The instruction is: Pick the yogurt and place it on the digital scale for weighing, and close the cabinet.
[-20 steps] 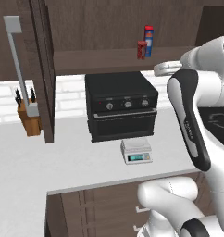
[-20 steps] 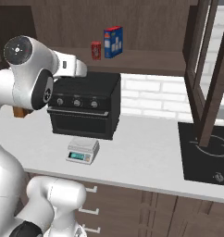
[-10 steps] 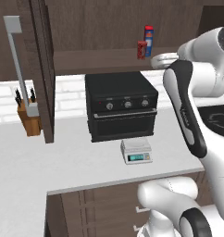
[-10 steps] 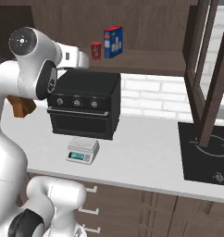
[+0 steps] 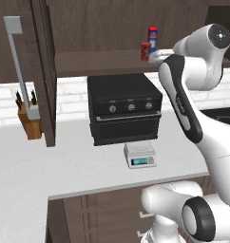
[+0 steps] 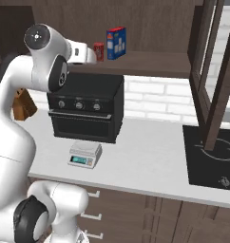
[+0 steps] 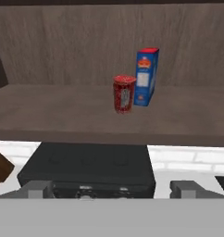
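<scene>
The yogurt (image 7: 124, 94), a small dark-red cup, stands upright on the open cabinet's shelf (image 7: 49, 111), just left of a taller blue box (image 7: 146, 76). My gripper (image 7: 112, 189) is open and empty, level with the shelf's front edge and short of the cup. From the side, the yogurt (image 6: 99, 51) sits just beyond my gripper (image 6: 91, 53). The white digital scale (image 5: 140, 155) lies bare on the counter in front of the oven. The cabinet's doors stand open: one door (image 5: 41, 71) with a grey bar handle at the left, another door (image 6: 212, 71) at the right.
A black oven (image 5: 124, 109) with knobs sits under the shelf, directly below my hand. A wooden knife block (image 5: 29, 118) stands on the counter at the left. A dark cooktop (image 6: 212, 156) lies at the right. The white counter (image 5: 64, 166) stretches around the scale.
The arm has lifted and carried the hand up and in toward the shelf, closer to the yogurt. The jaws stay open. Yogurt, scale and doors have not moved.
</scene>
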